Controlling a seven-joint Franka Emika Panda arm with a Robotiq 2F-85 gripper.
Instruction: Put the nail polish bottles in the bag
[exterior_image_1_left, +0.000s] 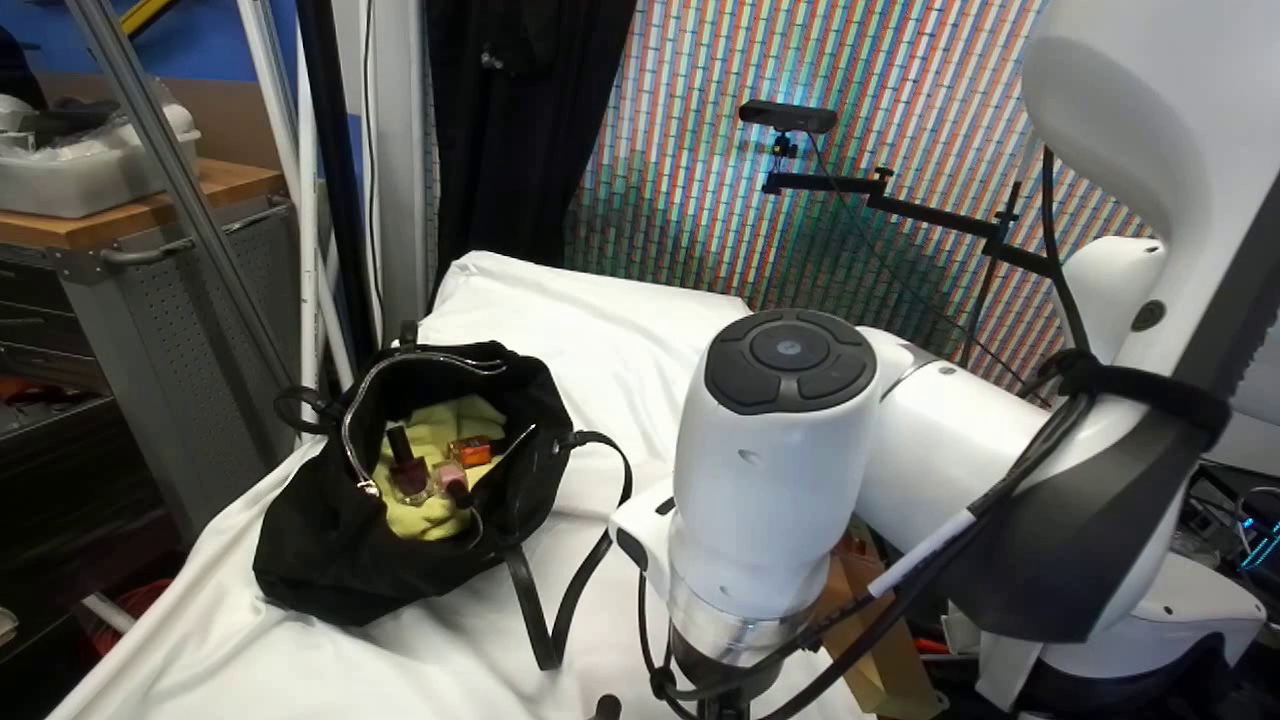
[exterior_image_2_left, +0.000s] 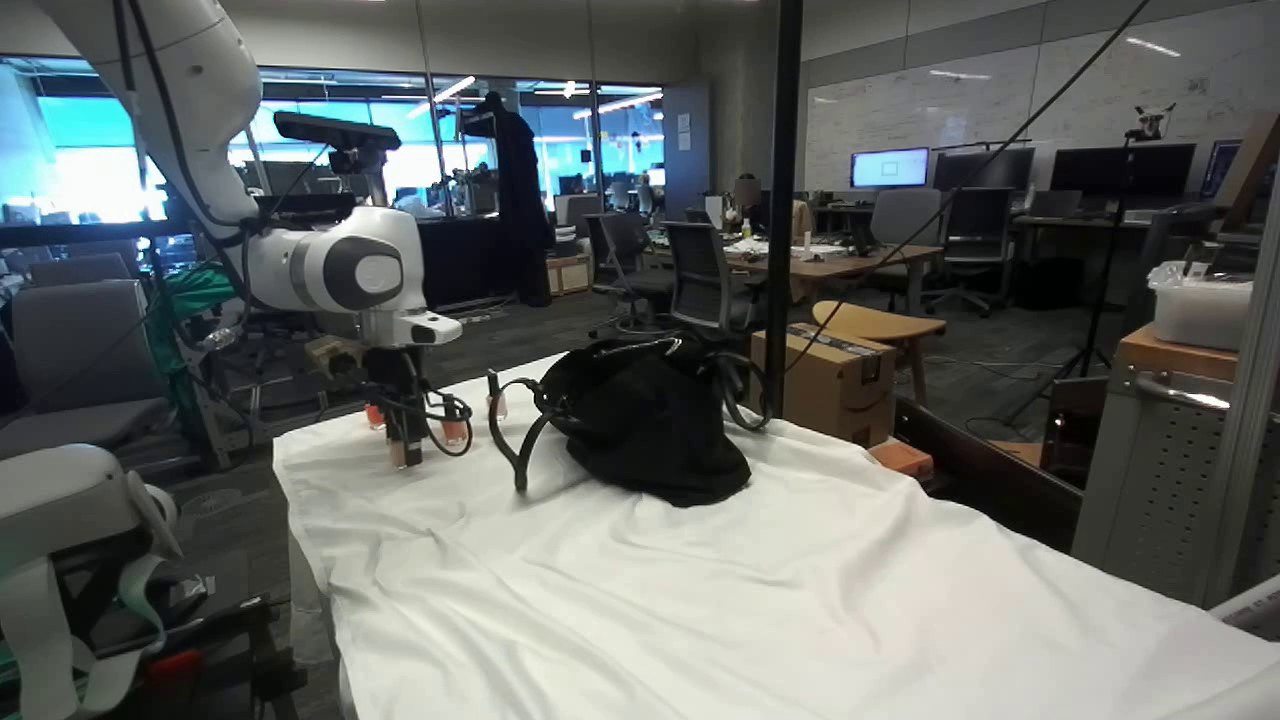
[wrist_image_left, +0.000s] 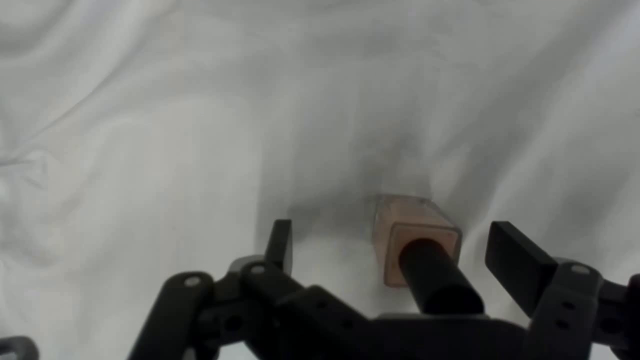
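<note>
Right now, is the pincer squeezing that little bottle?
No, the pincer stands open, with a gap on each side of the bottle.

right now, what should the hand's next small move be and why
I'd probably close the hand gently on the pinkish bottle: it stands upright on the white cloth between the open fingers, with a gap on each side in the wrist view.

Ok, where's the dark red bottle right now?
At the left of an exterior view, the dark red bottle is inside the bag, just left of the pink bottle.
</note>
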